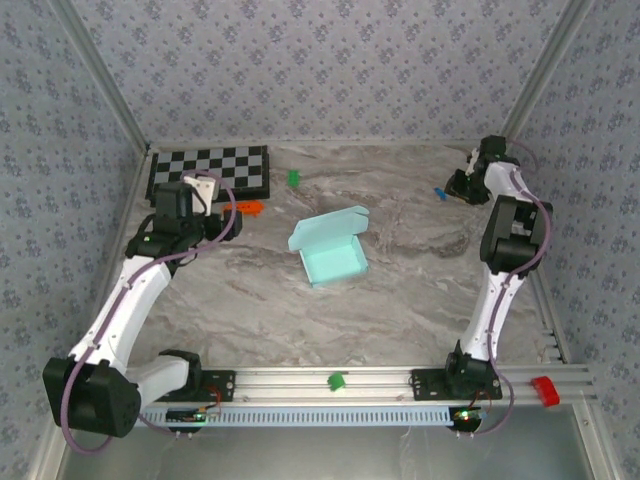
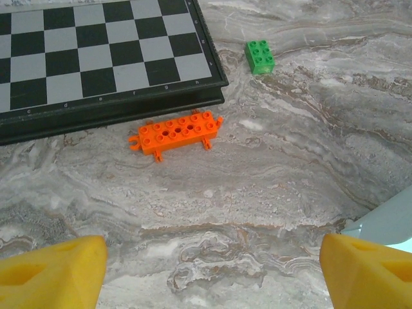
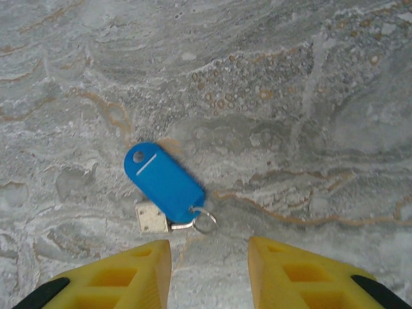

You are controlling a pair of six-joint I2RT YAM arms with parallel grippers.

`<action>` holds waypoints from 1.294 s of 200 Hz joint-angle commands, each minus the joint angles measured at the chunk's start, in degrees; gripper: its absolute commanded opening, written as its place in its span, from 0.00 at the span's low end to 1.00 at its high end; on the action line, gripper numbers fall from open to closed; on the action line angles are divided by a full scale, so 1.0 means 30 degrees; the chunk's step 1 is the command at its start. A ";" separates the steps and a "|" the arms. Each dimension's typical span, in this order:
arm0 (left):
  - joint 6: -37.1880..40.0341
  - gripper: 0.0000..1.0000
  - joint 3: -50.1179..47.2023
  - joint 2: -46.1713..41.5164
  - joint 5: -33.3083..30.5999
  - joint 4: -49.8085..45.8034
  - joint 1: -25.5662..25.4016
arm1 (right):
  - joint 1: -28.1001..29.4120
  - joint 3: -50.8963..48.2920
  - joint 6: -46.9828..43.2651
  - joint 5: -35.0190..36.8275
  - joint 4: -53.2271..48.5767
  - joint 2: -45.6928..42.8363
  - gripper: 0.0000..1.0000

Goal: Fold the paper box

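Pale light-blue card box [image 1: 330, 250] sits mid-table on the marble-pattern tabletop [image 1: 400, 300], tray formed, lid flap open on its far side, free of both arms. Top view gives the whole box between the arms; left wrist view catches the box corner [image 2: 386, 222] at its right edge. Left gripper [image 2: 212, 273] is near the black-and-white checkerboard [image 2: 96, 58], yellow fingers [image 2: 58, 273] spread wide, nothing between. That view resolves an orange studded brick [image 2: 177, 132] just beside the board edge and a small green brick [image 2: 259, 56] further right. Right gripper [image 3: 209, 264] is far right, well apart from the box, jaws apart by a narrow gap, nothing pinched, above a blue oval key tag [image 3: 164, 183] with a metal ring. From above the tag [image 1: 438, 193] is a blue speck.
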 commanded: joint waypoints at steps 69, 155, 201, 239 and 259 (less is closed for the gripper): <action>0.0351 0.86 0.0123 -0.0649 0.0007 -0.0290 0.0153 | -0.0098 0.1960 -0.0111 -0.0891 -0.1768 0.1941 0.34; 0.0564 0.86 0.0167 -0.0416 -0.0164 -0.0486 0.0216 | -0.0050 0.2429 -0.0463 -0.1785 -0.2087 0.2462 0.24; 0.0542 0.86 0.0169 -0.0339 -0.0163 -0.0474 0.0278 | -0.0026 0.2406 -0.0521 -0.1362 -0.2236 0.2451 0.26; 0.0530 0.86 0.0196 -0.0321 -0.0131 -0.0518 0.0307 | 0.0009 0.2370 -0.0490 -0.1427 -0.2206 0.2557 0.28; 0.0535 0.86 0.0196 -0.0302 -0.0120 -0.0520 0.0336 | 0.0038 0.2548 -0.0436 -0.1536 -0.2293 0.2734 0.25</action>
